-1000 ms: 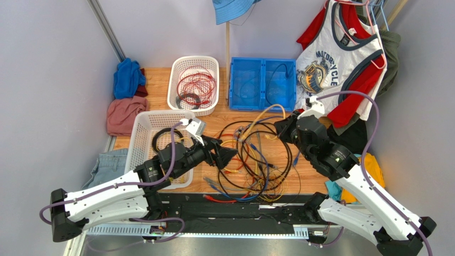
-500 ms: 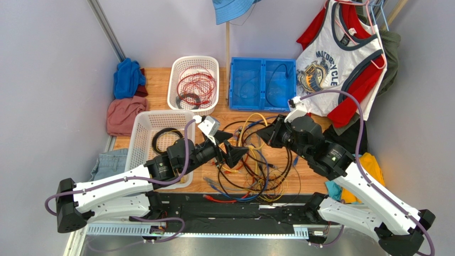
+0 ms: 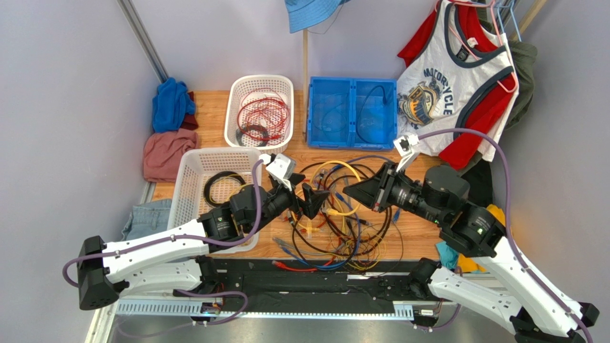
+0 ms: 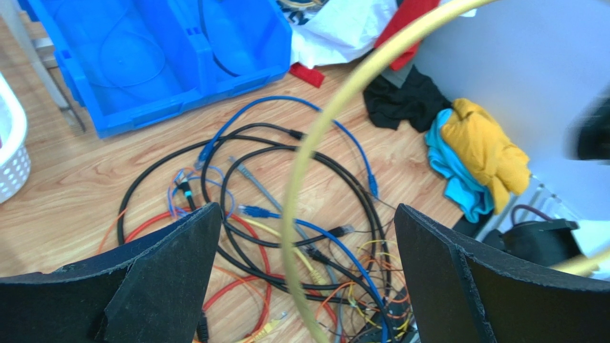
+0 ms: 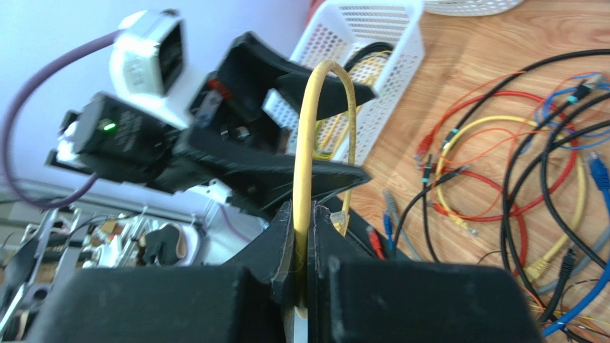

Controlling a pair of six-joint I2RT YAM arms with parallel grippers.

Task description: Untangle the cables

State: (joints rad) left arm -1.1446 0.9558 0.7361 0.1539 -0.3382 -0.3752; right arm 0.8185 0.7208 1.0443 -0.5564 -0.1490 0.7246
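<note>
The vest (image 3: 437, 86) hanging at the right carries the only readable print, roughly "MOTORCYCLE", with some letters unclear. The cables (image 3: 344, 229) lie in a knotted heap on the surface (image 3: 209, 118), in front of the blue bin (image 3: 351, 111) and just right of the near basket (image 3: 215, 189). The right tool (image 5: 301, 214) is clamped tight on a yellow cable (image 5: 308, 143), whose loop rises above the heap. The left tool (image 3: 318, 200) is spread wide and holds nothing. In its wrist view the yellow loop passes between its fingers (image 4: 165, 271); contact cannot be told. Since a second ago the right tool has swung from beside the bin to over the heap and now points left, drawing the yellow cable up. The left tool has barely moved
</note>
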